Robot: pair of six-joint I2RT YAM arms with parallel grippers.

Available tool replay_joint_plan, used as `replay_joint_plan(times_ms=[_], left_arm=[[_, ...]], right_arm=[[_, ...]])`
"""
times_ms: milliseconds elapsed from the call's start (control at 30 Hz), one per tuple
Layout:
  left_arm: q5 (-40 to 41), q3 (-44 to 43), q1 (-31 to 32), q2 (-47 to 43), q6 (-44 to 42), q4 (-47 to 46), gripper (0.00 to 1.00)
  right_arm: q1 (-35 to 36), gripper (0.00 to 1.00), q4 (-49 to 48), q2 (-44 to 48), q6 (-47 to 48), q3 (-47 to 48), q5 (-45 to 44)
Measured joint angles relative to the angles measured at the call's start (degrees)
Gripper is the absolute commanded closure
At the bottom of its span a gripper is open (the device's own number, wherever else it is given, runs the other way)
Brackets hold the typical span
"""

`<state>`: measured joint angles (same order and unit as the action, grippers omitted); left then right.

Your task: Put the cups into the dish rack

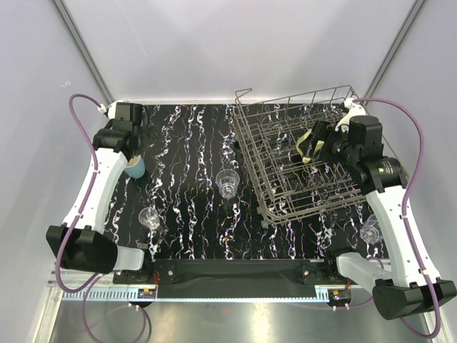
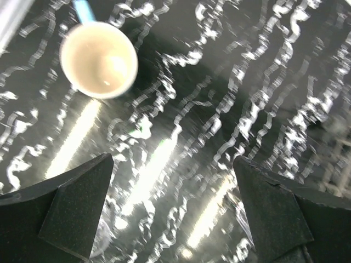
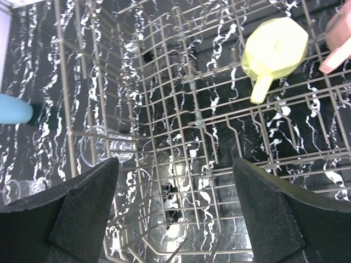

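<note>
Hovering over the rack (image 1: 282, 153), right tool (image 3: 175, 181) gapes, yellow mug (image 3: 274, 46) at one o'clock. Left tool (image 2: 173, 175) gapes too, blue mug (image 2: 98, 60) at eleven.

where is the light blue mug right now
In the top view the light blue mug stands upright near the table's left edge, outside the dish rack, with a clear glass just nearer the robot's base.

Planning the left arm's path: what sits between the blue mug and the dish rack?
One clear glass stands there, touching neither; the top view shows it.
</note>
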<state>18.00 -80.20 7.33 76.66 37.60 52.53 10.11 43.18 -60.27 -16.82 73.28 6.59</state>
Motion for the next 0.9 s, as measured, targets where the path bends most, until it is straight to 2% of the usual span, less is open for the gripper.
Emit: replay_joint_plan(times_ms=[200, 367, 900], left_arm=[[1.92, 4.44, -3.58, 1.2, -5.14, -7.52, 0.13], [2.27, 8.81, -6.1, 3.06, -8.31, -13.27, 0.15], [-0.42, 8.48, -11.61, 17.53, -10.56, -20.33, 0.2]], right_arm=[[0.0, 0.08, -0.07, 0.9, 0.09, -0.04, 1.86], [0.0, 0.07, -0.09, 0.87, 0.11, -0.35, 2.14], [0.0, 0.07, -0.04, -3.98, -0.39, -0.33, 3.5]])
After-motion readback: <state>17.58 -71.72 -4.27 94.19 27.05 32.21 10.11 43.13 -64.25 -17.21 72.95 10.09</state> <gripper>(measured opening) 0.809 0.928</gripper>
